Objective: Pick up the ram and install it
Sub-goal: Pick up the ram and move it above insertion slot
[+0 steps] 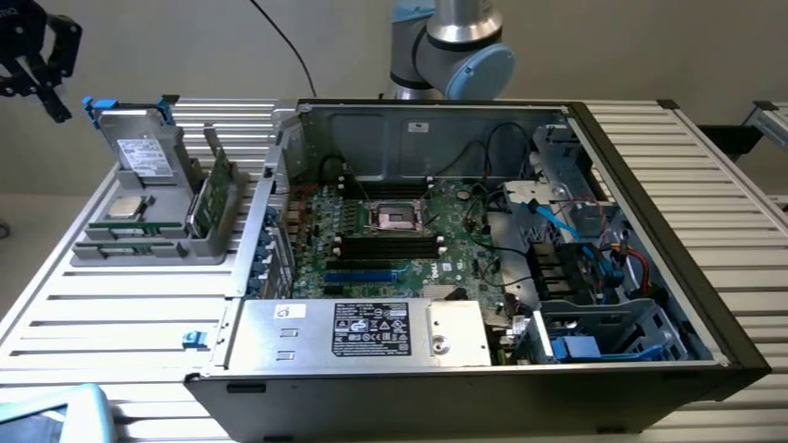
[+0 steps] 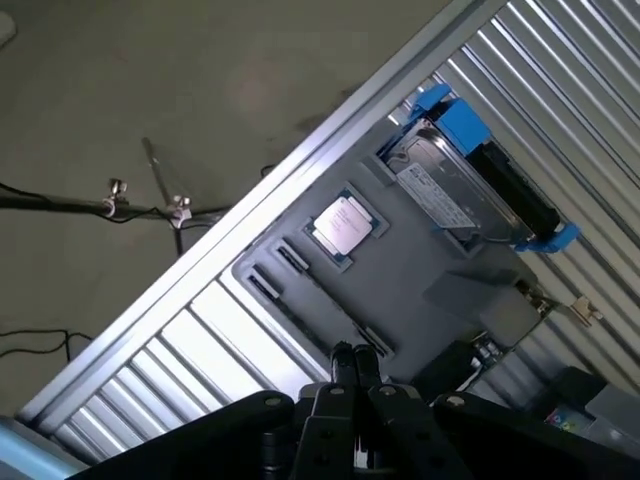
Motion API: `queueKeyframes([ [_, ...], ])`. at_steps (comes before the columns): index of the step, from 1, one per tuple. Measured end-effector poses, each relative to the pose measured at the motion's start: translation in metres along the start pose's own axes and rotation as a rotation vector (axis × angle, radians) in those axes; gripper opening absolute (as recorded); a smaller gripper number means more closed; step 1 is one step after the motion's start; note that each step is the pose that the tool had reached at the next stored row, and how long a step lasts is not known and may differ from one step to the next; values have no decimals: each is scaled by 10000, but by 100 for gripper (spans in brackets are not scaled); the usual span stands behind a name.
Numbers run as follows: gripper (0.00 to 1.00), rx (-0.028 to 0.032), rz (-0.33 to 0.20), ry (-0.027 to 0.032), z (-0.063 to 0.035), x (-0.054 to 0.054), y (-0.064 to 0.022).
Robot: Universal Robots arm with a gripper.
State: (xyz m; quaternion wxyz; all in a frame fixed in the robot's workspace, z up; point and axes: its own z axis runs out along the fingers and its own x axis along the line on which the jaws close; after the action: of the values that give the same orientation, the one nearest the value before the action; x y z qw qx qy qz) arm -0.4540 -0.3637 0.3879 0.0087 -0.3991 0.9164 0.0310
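Note:
The ram is a narrow green stick lying in the grey holder tray on the table at the exterior view's left. My gripper hangs high above and beyond that tray's far left corner, well apart from the stick. In the wrist view the fingertips are pressed together, shut, with nothing between them, over the grey holder tray. The open computer case holds the motherboard with its long black slots in the middle.
The tray also carries a hard drive with blue brackets, a processor chip and an upright wider green card. A power supply box fills the case's front. Cables lie on the floor past the table edge.

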Motion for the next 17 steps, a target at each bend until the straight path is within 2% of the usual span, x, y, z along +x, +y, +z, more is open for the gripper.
queueKeyframes([
  [5,11,-20,-910,67,0,0,-1],
  [14,11,61,-2542,319,1,0,0],
  [17,11,77,-3085,387,1,0,0],
])
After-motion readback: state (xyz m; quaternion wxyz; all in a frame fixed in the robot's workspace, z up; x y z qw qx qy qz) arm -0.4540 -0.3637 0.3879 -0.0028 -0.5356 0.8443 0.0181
